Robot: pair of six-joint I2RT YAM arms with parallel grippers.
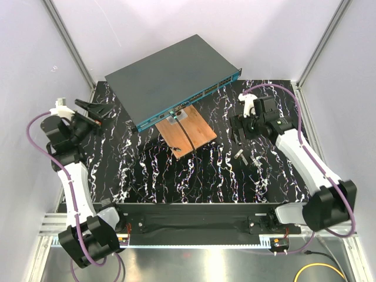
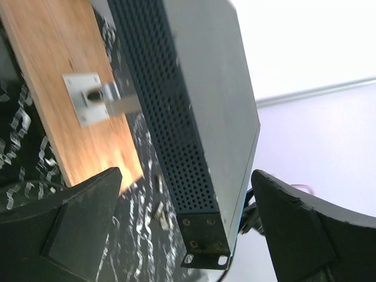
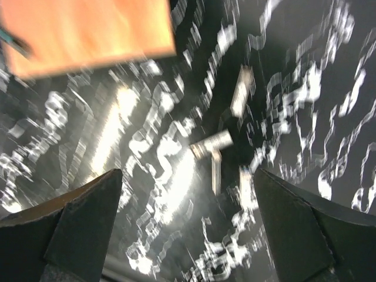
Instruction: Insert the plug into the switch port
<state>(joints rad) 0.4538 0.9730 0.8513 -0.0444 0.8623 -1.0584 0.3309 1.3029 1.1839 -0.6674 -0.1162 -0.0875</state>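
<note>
**Near edge.** Both arm bases are bolted to a metal rail (image 1: 194,222) at the front of the table (image 1: 147,173). A yellow cord (image 1: 320,271) lies coiled below the rail on the right.

**Surface.** The tabletop is glossy black with white marbled veins. Several small metal pieces (image 1: 242,155) lie loose on it in front of the right arm.

**Grippers.** The left gripper (image 1: 94,113) hangs over the left edge of the table with its jaws spread wide and nothing between them. The right gripper (image 1: 239,130) hangs over the right half, pointing down at the tabletop near the loose metal pieces. Its jaws are also spread wide and hold nothing. The right wrist view is blurred.

**Middle.** A copper-brown board (image 1: 202,132) lies flat between the two grippers. A thin dark cable (image 1: 187,136) runs along it, and its near end rests at the board's near edge. That end is too small to make out. A small pale bracket (image 2: 88,97) sits on the board's far end, just at the switch.

**Far.** The switch (image 1: 170,76) lies diagonally across the far centre of the table. Its teal-blue front face is turned toward the board and touches or nearly touches it. It is apart from both grippers, with its left end near the left gripper and its right end beyond the right gripper.

**Room.** Plain pale walls (image 1: 35,53) with aluminium corner posts (image 1: 70,44) enclose the table.
</note>
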